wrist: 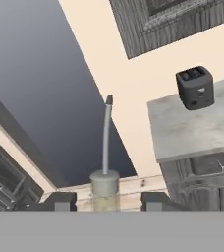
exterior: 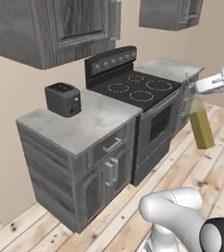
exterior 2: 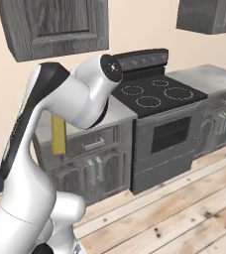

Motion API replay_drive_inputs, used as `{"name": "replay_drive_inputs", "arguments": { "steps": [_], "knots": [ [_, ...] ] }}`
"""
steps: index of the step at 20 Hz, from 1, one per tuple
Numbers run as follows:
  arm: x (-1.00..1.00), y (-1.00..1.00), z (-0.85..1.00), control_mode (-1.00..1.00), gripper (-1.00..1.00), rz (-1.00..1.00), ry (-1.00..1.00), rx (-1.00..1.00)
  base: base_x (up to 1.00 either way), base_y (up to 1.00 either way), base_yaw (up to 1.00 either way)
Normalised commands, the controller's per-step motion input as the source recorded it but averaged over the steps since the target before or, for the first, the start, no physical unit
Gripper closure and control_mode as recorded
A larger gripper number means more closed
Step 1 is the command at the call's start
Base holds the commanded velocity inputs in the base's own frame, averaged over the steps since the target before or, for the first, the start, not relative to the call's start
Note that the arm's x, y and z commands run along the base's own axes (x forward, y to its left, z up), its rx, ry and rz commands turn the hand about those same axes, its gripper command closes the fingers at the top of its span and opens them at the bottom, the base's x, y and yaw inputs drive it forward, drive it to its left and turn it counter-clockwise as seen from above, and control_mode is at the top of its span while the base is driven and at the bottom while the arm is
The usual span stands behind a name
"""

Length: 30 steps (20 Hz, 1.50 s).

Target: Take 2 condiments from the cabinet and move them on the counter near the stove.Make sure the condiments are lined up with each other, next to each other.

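My gripper point(exterior: 190, 95) is shut on one of the condiments, an olive-yellow bottle point(exterior: 201, 126), holding it just below its cap. The bottle hangs in the air over the wood floor, in front of the stove point(exterior: 133, 89) and apart from the counter point(exterior: 92, 123). In the hand view its thin grey nozzle point(wrist: 105, 142) rises between the two dark fingertips point(wrist: 60, 201). Part of the yellow bottle point(exterior 2: 59, 136) shows behind my arm in the right base view. The dark grey wall cabinet point(exterior: 50, 27) hangs above the counter.
A black toaster point(exterior: 63, 99) stands at the back left of the counter, also seen as the toaster point(wrist: 196, 87) in the hand view. A second counter section point(exterior: 170, 68) lies beyond the stove. Another wall cabinet point(exterior: 170, 12) hangs at the upper right.
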Motion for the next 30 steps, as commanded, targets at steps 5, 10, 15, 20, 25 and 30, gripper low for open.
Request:
{"name": "replay_drive_inputs", "arguments": {
  "steps": [5, 10, 15, 20, 25, 30],
  "knots": [
    [0.00, 0.00, 0.00, 1.00, 1.00, 0.00, 0.00, 0.00, 1.00, -0.63, -0.02],
    [0.00, 0.00, 0.00, 1.00, 1.00, 0.00, 0.00, 0.00, 1.00, -0.69, 0.08],
    [0.00, 0.00, 0.00, 1.00, 1.00, 0.00, 0.00, 0.00, 1.00, -0.70, 0.22],
    [0.00, 0.00, 0.00, 1.00, 1.00, 0.00, 0.00, 0.00, 1.00, -0.75, 0.28],
    [0.00, 0.00, 0.00, 1.00, 1.00, 0.00, 0.00, 0.00, 1.00, -0.72, 0.31],
    [0.00, 0.00, 0.00, 1.00, 1.00, 0.00, 0.00, 0.00, 1.00, -0.79, 0.28]
  ]
}}
